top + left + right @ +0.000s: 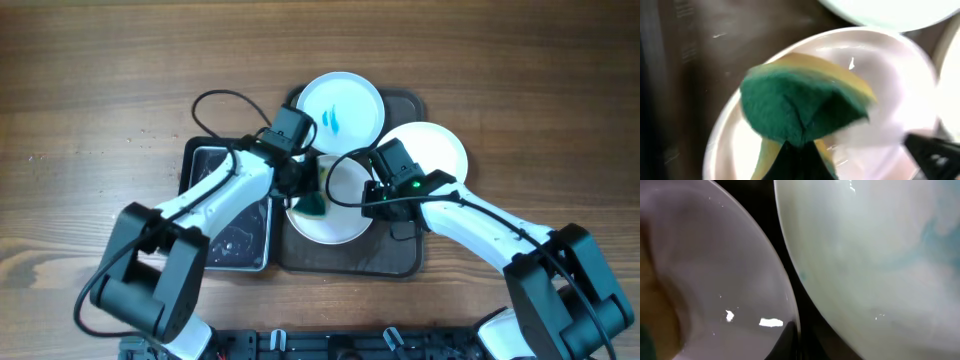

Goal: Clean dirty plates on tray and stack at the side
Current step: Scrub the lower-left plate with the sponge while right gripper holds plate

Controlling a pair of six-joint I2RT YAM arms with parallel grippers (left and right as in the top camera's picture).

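Where left fingers [796,167] pinch sponge [800,107], plate [900,80] beneath

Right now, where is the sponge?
Overhead view: the sponge is held by the left gripper over the left side of the near plate, on the tray.

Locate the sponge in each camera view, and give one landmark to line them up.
Overhead: sponge mid-frame, at the left edge of the middle plate.
Left wrist: sponge fills the centre, on that plate.
Right wrist: only a tan blur at the far left edge, probably it.
Shared landmark: the middle plate, on the left in the right wrist view.
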